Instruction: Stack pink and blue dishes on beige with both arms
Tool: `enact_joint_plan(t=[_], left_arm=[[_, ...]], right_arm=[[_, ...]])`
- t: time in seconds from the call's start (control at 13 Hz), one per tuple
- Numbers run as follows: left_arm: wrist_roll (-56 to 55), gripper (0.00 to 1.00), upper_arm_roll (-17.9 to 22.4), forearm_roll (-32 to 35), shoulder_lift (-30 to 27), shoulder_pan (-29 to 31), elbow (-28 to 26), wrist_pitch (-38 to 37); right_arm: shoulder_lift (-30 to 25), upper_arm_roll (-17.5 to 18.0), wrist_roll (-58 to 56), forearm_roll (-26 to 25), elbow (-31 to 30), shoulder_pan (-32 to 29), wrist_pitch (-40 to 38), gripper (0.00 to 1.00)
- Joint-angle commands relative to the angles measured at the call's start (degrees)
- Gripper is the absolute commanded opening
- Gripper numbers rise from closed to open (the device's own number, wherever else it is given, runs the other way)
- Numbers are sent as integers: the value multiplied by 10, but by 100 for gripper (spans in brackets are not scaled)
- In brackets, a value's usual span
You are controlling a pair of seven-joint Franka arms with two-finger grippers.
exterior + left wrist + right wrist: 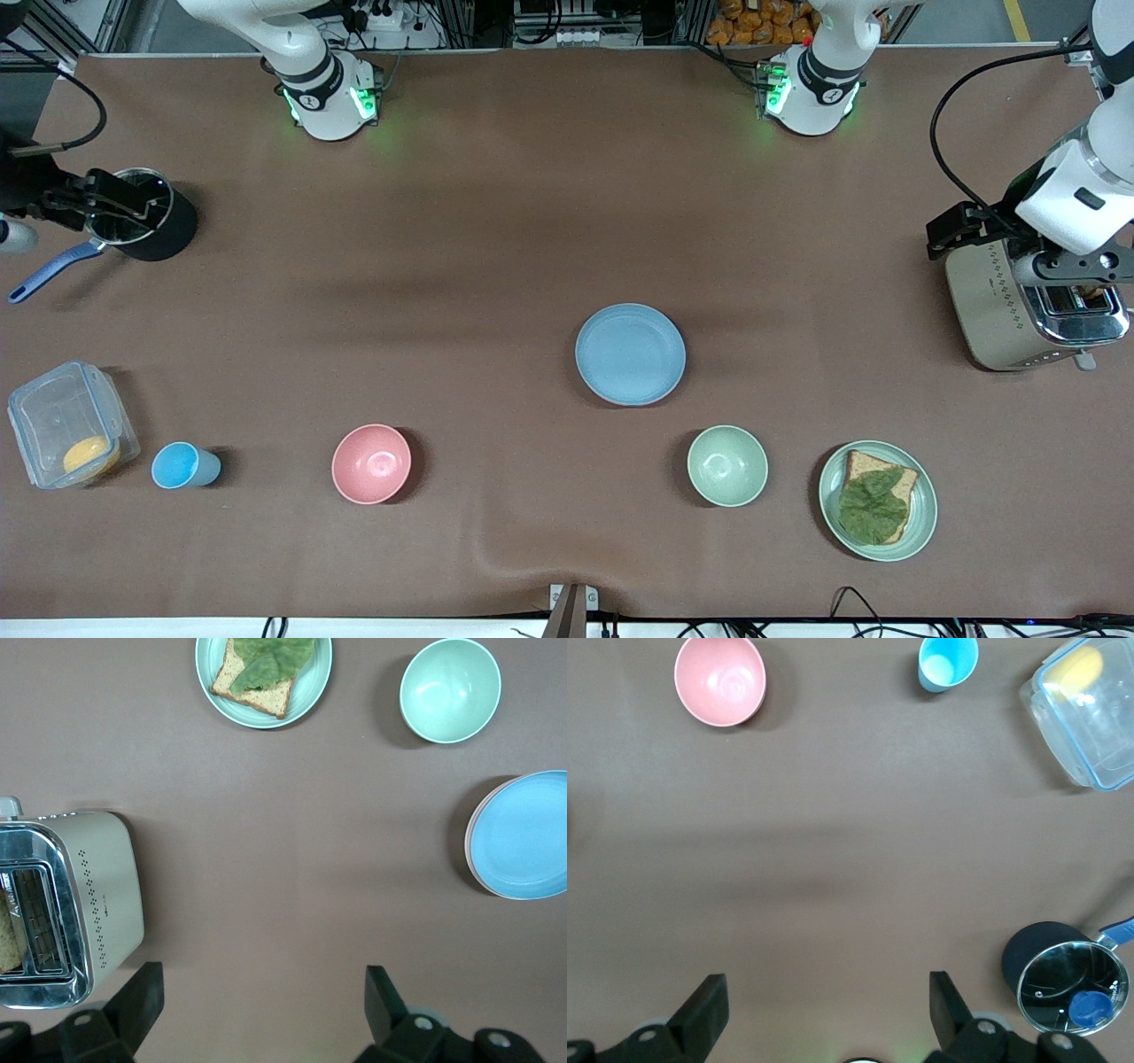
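1. The left gripper (257, 1010) has its jaws spread wide and holds nothing; it hangs over the toaster (1032, 306) at the left arm's end of the table. The right gripper (828, 1014) is also spread and empty, over the black pot (142, 217) at the right arm's end.
2. The blue plate (630, 354) lies on top of a stack near the middle of the table. In the left wrist view a pinkish-beige rim (470, 843) shows under the blue plate, so other plates are below it, but their colours cannot be told apart with certainty.
3. The stacking seems to be finished, and both arms look parked well apart from the stack. The next move probably calls only for waiting, or for a check that the stack sits evenly.
4. The surface is a brown cloth (496, 230), with a small bracket at the edge nearest to the front camera. On it also stand a pink bowl (371, 463), a blue cup (182, 465), a green bowl (727, 465), a green plate (921, 523) with bread and a leaf, and a clear box (66, 425).
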Motion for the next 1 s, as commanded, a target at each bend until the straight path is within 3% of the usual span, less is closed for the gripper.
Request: enact_joint_plan(t=[0.0, 0.08, 0.15, 0.31, 0.92], left_arm=[[-8, 100, -3, 12, -3, -2, -14, -1], [-8, 100, -5, 12, -2, -3, -21, 0], [-9, 100, -6, 12, -1, -3, -25, 0], [-9, 100, -13, 13, -2, -2, -28, -1], [-8, 100, -13, 14, -5, 0, -24, -1]], right_arm=[[6, -10, -2, 7, 19, 0, -9, 100], [6, -5, -2, 7, 19, -7, -9, 100], [6, 32, -2, 7, 19, -41, -9, 100], [7, 140, 1, 6, 19, -138, -9, 100], [10, 152, 2, 1, 19, -143, -9, 100]])
